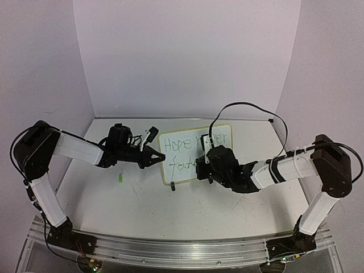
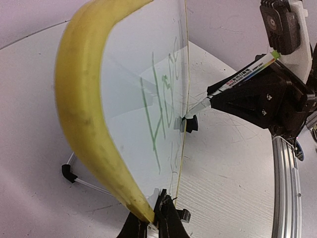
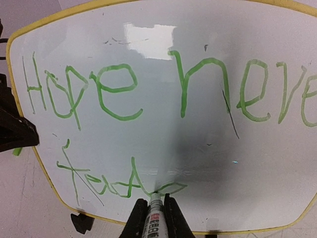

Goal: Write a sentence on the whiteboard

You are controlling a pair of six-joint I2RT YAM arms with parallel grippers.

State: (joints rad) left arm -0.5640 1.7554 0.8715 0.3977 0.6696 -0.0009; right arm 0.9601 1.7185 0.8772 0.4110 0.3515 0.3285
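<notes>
The whiteboard [image 1: 181,152] stands near upright at mid-counter [image 1: 142,199] on small black clip feet. It looks thin, stiff and light, and its face is glossy, so I judge it would skid or tip back under pen pressure unless braced. The left hand [image 2: 157,210] is clamped on the yellow rim at the board's left edge. That is the sensible place to hold it, on the frame and clear of ink that may smear. The right hand [image 3: 154,213] is closed around a green marker [image 2: 237,79] with its tip touching the lower line of the sentence [image 3: 119,90]. The marker is slim and light, so it needs a firm pinch but only a gentle press.
</notes>
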